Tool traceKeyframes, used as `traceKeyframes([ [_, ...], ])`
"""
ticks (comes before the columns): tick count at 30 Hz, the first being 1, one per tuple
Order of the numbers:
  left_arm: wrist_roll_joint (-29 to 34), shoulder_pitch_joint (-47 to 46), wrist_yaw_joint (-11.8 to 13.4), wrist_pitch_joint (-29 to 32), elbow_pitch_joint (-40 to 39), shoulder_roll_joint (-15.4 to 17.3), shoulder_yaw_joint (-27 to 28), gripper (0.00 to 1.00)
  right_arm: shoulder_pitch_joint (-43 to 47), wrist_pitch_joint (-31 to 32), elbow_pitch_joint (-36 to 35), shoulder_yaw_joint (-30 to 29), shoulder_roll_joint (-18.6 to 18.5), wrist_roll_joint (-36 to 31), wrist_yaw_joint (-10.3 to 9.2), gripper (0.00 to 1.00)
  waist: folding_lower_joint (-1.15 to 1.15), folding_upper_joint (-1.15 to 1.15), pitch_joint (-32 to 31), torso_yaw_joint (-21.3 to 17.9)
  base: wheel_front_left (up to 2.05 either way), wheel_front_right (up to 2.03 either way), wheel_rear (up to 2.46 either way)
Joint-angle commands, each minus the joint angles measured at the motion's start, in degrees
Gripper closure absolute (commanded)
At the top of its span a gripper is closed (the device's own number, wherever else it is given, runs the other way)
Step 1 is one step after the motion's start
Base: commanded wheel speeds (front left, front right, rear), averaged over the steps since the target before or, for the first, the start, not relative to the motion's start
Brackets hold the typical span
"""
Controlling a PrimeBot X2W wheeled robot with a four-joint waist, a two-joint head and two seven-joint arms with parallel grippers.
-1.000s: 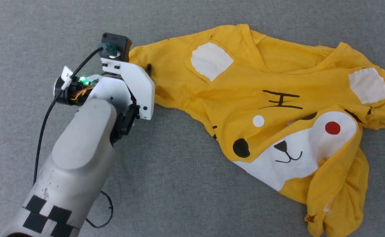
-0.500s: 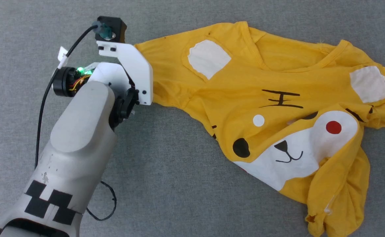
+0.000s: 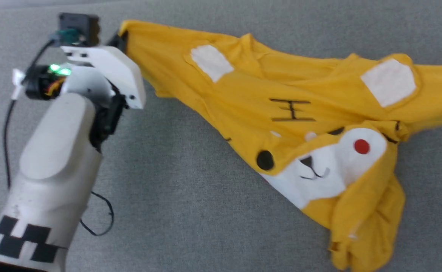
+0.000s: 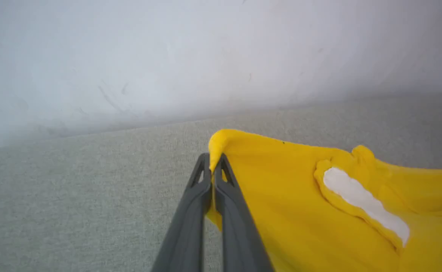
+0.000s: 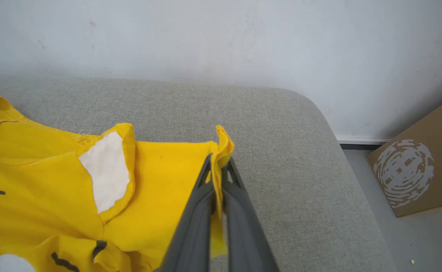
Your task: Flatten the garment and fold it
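Left wrist view: left hand pinches garment edge (clamped tight).

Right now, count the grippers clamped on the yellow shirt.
2. The left gripper pinches the garment at its left tip; the right gripper pinches its right tip, above the grey cushion. Neither grip is hidden.

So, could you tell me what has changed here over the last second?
The left gripper closed on the T-shirt's sleeve corner on its side and drew it up and outward, so the top edge now runs taut. The head view seems to have shifted too. Unchanged: the hem is still bunched at the lower right, print facing up. The right gripper pinches the opposite sleeve.
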Motion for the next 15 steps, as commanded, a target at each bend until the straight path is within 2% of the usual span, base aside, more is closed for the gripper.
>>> traceKeyframes([
  [1,-0.3,0.4,-0.5,-1.1,-1.4,1.1,0.9,1.00,-1.5,-0.3,-0.5,0.6,-0.5,-0.3,-0.05,1.00,-0.01,0.00,-3.5,-0.4,0.00,0.00,0.00],
  [7,-0.3,0.8,-0.5,-3.3,-9.1,6.6,4.1,1.00,-6.7,0.0,-1.7,5.6,-1.9,-0.8,-0.05,1.00,-0.01,0.00,-9.8,-1.7,0.00,0.00,0.00],
  [15,-0.6,0.0,0.3,-0.6,-16.6,11.9,6.9,1.00,-16.8,1.6,-0.8,12.1,-5.6,-1.1,-0.05,1.00,-0.01,0.00,-16.6,-2.9,0.00,0.00,0.00],
])
